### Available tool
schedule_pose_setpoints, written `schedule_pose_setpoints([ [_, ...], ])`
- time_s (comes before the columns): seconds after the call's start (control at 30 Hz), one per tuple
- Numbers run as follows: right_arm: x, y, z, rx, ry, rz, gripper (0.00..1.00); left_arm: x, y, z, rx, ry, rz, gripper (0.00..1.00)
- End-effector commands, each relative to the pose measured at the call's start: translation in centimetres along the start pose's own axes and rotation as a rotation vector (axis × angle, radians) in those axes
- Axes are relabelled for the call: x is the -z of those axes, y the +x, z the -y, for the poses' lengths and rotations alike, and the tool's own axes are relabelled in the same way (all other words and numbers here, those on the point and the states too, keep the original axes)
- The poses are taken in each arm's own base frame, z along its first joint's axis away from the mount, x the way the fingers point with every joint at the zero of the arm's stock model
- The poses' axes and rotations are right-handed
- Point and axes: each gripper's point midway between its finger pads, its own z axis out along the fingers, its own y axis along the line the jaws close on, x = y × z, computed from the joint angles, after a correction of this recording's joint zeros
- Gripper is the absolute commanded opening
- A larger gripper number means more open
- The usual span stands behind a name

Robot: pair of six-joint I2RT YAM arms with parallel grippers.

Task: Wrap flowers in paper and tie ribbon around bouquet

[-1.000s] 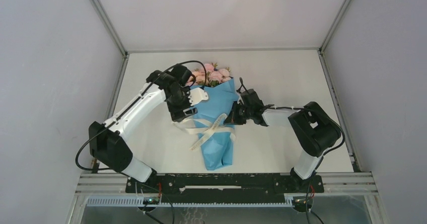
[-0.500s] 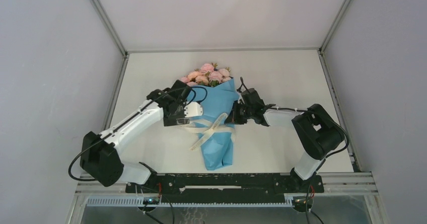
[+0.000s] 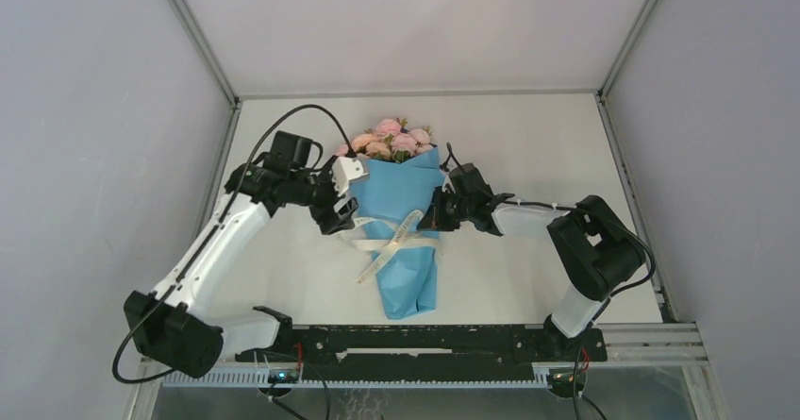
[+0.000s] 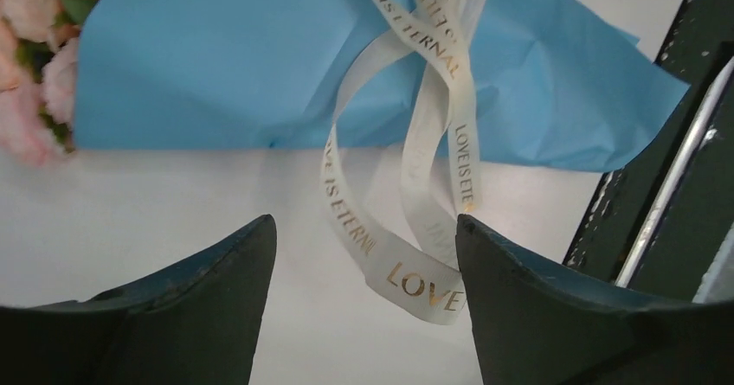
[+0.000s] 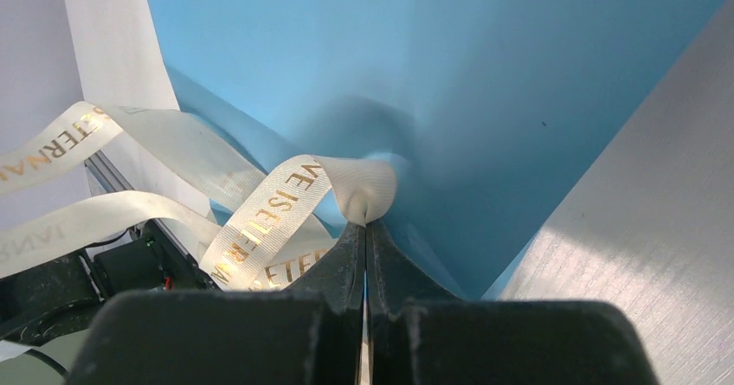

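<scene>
while bouquet [image 3: 401, 189] lies near-to-far, blooms far (tip near) | left pincer [image 4: 362, 229] spread | right pincer [image 5: 365, 227] pinching ribbon [image 5: 277, 212]

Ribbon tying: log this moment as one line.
left pincer: open, holding nothing | right pincer: shut on ribbon | bouquet: lying on table

Left wrist view's edge crops the flowers [image 4: 26, 117].

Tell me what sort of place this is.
Likely a robot lab test cell: plain grey enclosure walls, a white table, and a left arm and right arm bolted to a metal rail.
</scene>
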Motion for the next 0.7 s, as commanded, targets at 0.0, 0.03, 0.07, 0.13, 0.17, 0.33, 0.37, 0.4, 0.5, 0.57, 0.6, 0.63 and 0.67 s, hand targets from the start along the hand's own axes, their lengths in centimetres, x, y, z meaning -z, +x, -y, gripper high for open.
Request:
schedule_pose_setpoints([
  [0.0,0.6,-1.7,-2.3,0.054,-0.053,0.048,0.0,-3.1,-2.1,0.5,0.092,0.119,0.124,0.77],
  [0.03,0.6,-1.7,-2.3,0.053,-0.052,0.047,0.0,-3.2,-2.1,0.6,0.08,0.14,0.111,0.75],
  [0.07,0.6,-1.7,-2.3,0.054,-0.05,0.047,0.0,-3.4,-1.8,0.6,0.062,0.147,0.086,0.72],
  [0.13,0.6,-1.6,-2.2,0.058,-0.046,0.047,0.0,-4.1,-0.6,-1.1,0.007,0.001,-0.019,0.69],
  [0.17,0.7,-1.7,-2.2,0.059,-0.042,0.049,0.0,-4.4,0.1,-2.3,-0.045,-0.123,-0.07,0.71],
  [0.33,0.5,-1.5,-1.9,0.065,-0.035,0.042,0.0,-4.5,-1.4,-4.5,0.12,-0.313,0.043,0.84],
  [0.37,0.5,-1.5,-1.9,0.063,-0.035,0.041,0.0,-5.1,-1.7,-4.3,0.167,-0.294,0.083,0.86],
  [0.4,0.4,-1.4,-1.9,0.061,-0.035,0.039,0.0,-5.8,-1.6,-3.8,0.197,-0.264,0.094,0.87],
  [0.5,0.5,-1.4,-2.0,0.062,-0.036,0.039,0.0,-7.5,-0.2,-1.9,0.136,-0.113,0.012,0.83],
  [0.57,0.6,-1.3,-1.9,0.065,-0.032,0.039,0.0,-8.0,0.9,-0.2,0.004,0.006,-0.052,0.77],
  [0.6,0.5,-1.3,-1.9,0.064,-0.031,0.038,0.0,-8.4,1.7,0.2,-0.066,0.034,-0.086,0.76],
  [0.63,0.5,-1.3,-1.9,0.063,-0.031,0.038,0.0,-8.8,2.2,0.3,-0.127,0.05,-0.108,0.76],
  [0.67,0.4,-1.3,-1.9,0.064,-0.035,0.038,0.0,-9.1,2.4,0.6,-0.182,0.066,-0.12,0.76],
])
